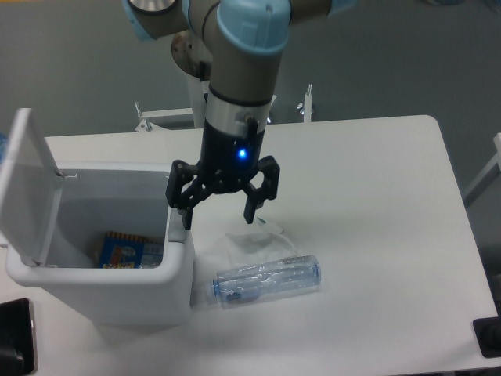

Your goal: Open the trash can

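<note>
My end effector hangs wide and empty, one fingertip over the near rim of the trash can just below and beside it, lid upright, so any sideways drift could catch that rim and shove it along the bench.

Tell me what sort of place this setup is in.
Probably a robotics lab or test room: a robot arm stands over a plain white table holding a trash can and a clear plastic bottle, with bare grey floor behind.
</note>
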`<state>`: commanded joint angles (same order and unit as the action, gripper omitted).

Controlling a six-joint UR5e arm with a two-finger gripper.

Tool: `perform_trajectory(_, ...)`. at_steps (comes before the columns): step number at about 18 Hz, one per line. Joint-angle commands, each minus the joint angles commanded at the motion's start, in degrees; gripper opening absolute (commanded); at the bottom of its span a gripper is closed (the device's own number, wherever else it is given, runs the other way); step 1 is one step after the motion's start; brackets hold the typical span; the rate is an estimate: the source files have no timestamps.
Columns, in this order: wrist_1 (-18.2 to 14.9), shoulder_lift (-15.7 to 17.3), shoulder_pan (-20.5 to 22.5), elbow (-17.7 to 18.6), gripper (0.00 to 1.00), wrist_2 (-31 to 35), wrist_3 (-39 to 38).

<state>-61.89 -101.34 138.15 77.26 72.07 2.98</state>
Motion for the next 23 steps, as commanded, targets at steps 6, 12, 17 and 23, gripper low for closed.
perform_trajectory(6, 3.62, 0.17, 5.36, -2.9, 1.0, 5.01, 4.21)
perform_trajectory(12, 2.83, 0.44, 11.07, -2.03, 1.0, 6.67, 20.72)
perform_trajectory(17, 2.65, 0.44, 14.33, -0.36, 1.0, 9.93, 33.21)
perform_trajectory(23, 2.65, 0.53, 15.57, 2.19, 1.0, 11.52, 42.72)
